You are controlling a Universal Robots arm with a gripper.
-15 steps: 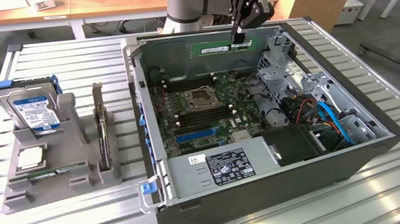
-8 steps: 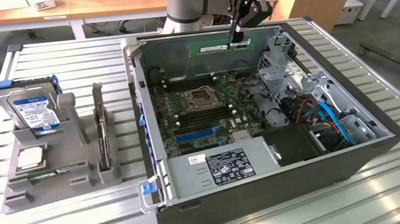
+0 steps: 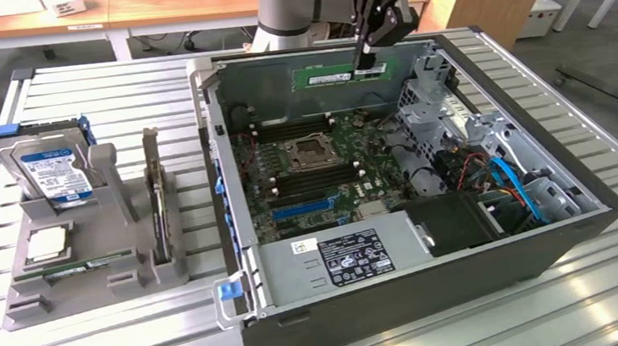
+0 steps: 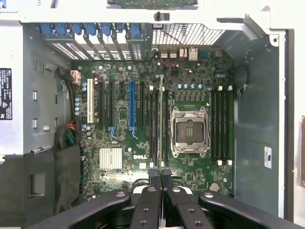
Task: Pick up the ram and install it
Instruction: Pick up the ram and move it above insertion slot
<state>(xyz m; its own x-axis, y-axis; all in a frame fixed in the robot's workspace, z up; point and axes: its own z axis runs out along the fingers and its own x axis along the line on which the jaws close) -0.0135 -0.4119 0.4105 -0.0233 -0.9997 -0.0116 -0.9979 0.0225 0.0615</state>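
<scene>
Ram: clamped at one end between the closed fingers of the gripper, held level above the motherboard, beside the upright side wall of the open computer case.

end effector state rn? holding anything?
End effector: closed, holding the ram by one end, over the motherboard.

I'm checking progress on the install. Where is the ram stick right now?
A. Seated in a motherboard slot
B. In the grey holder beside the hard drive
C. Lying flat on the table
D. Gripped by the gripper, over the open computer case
D: the gripper is shut on the ram, holding it up over the open computer case.
</scene>
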